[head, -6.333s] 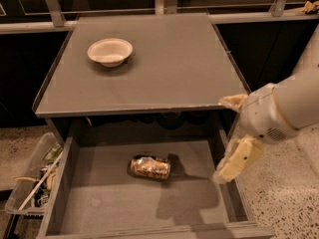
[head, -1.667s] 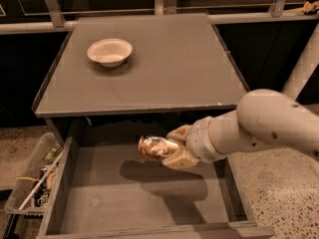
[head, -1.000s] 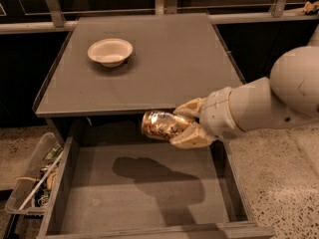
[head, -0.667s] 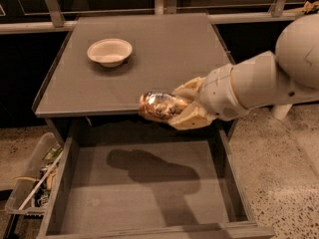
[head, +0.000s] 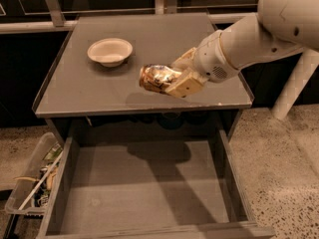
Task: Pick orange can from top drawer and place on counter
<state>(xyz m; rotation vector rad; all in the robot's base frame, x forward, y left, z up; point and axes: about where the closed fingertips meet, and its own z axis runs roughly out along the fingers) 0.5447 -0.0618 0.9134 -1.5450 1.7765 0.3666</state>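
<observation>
Now orange can (head: 158,77) clamped in pincer (head: 180,74), above counter (head: 89,88)

orange can (head: 157,77): shiny orange-gold, brown, pale print | gripper (head: 173,77) over grey counter (head: 164,34): tan | top drawer (head: 139,193): matte grey | bowl (head: 109,51): white

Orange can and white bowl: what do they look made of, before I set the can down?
Orange can: probably metal; glossy orange-gold skin with bright glints. White bowl: looks like paper or moulded fibre, though plastic is possible; matte, off-white, no glare. The gripper holds the can on its side above the front of the counter, jaws shut on it.
</observation>
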